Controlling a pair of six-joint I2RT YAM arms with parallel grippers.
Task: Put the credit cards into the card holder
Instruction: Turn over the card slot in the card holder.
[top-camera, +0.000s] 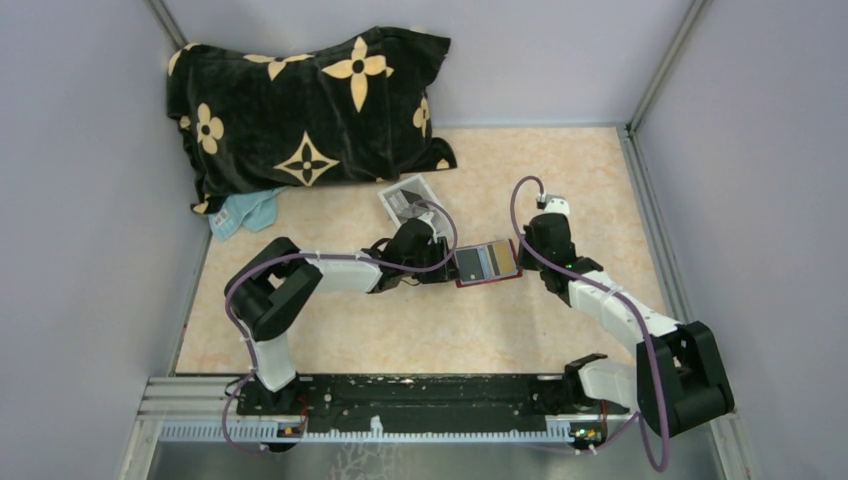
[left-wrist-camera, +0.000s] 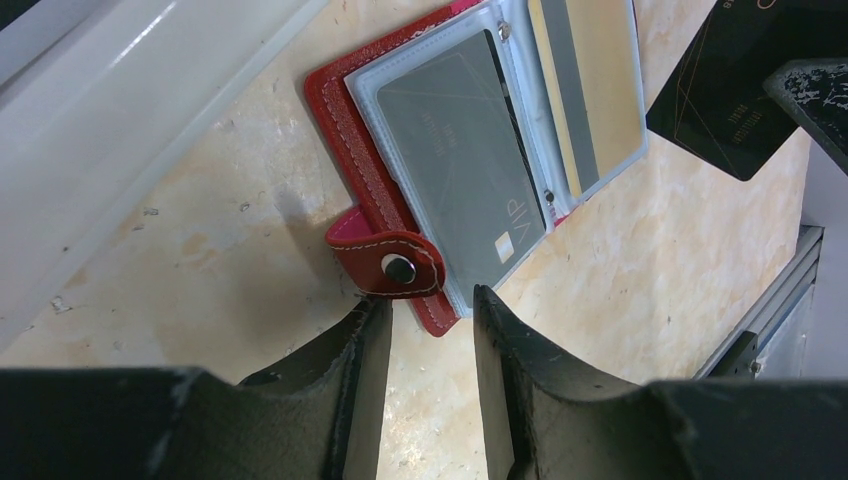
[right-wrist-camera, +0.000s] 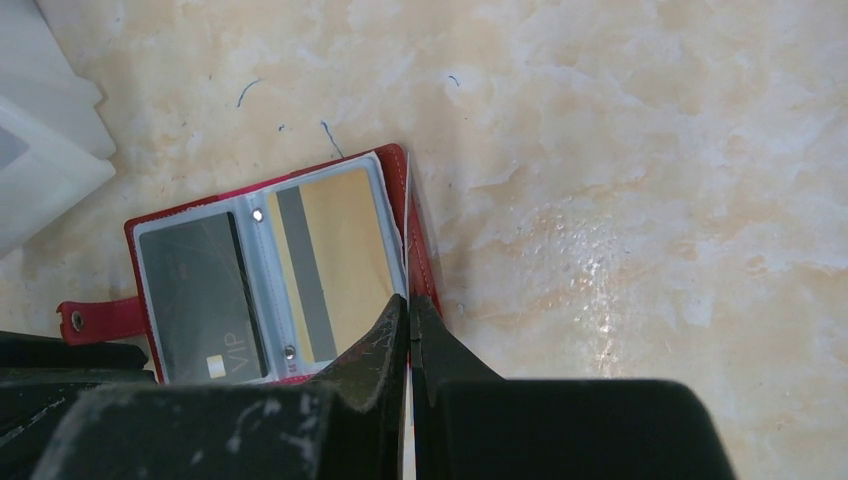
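My left pincer (left-wrist-camera: 425, 305) stood apart and empty, tips just beside the snap tab (left-wrist-camera: 390, 262) of the open card holder (left-wrist-camera: 345, 140), which lay at twelve o'clock. At two o'clock my right pincer (right-wrist-camera: 408, 310) clamped a black card (left-wrist-camera: 725, 100). I judged it best to pin the tab and slide the card in flat.

Blk card (left-wrist-camera: 720, 90) — top cut off by edge.

A robot test cell in a lab: plain grey panels (top-camera: 90, 200) on metal posts (top-camera: 662, 62) box in a marble-look worktop (top-camera: 560, 170); two arms (top-camera: 330, 272) are bolted to a rail (top-camera: 400, 395).
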